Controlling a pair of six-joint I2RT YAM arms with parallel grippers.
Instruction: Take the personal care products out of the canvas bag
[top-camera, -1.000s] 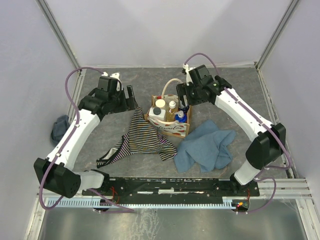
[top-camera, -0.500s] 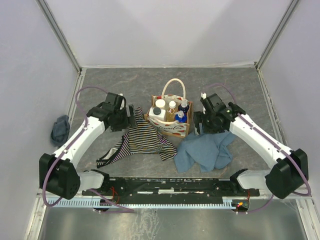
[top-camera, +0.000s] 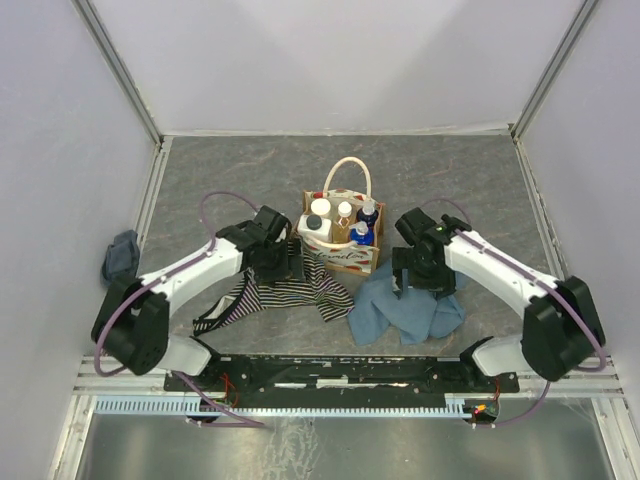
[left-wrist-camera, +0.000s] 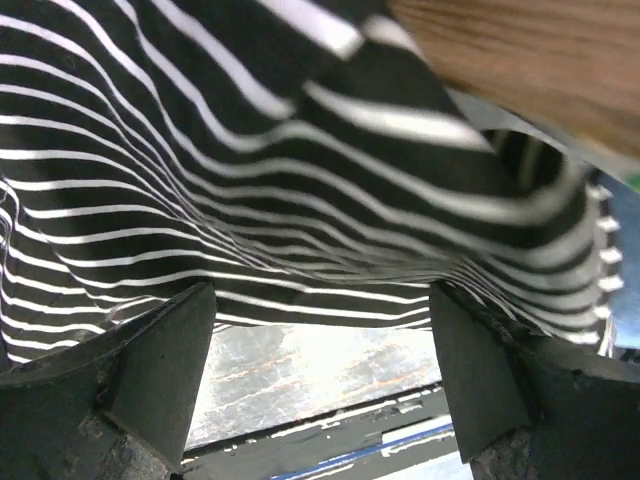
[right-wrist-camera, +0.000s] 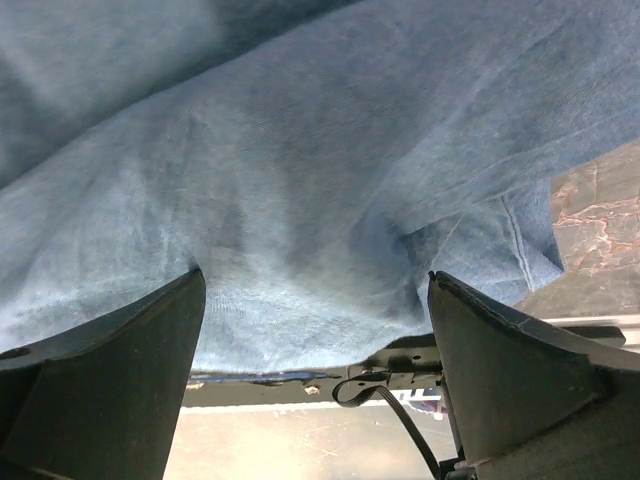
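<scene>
The tan canvas bag (top-camera: 345, 258) with cream looped handles stands at the table's middle. Several small bottles stand in it: a white one with a dark cap (top-camera: 316, 226), an orange one (top-camera: 344, 214), two blue ones (top-camera: 362, 236). My left gripper (top-camera: 292, 266) is open and empty, low over the striped garment (top-camera: 290, 287) just left of the bag; the tan bag edge (left-wrist-camera: 540, 60) shows in the left wrist view. My right gripper (top-camera: 410, 280) is open and empty, low over the blue cloth (top-camera: 410, 305) right of the bag. The cloth (right-wrist-camera: 300, 200) fills the right wrist view.
A dark blue-grey rag (top-camera: 120, 257) lies at the table's left edge. The black mounting rail (top-camera: 340, 375) runs along the near edge. Grey walls enclose the table on three sides.
Both arms have swung down and toward the near side. The left gripper moved from back left to over the striped garment. The right gripper moved from over the bag's right side to over the blue cloth.
</scene>
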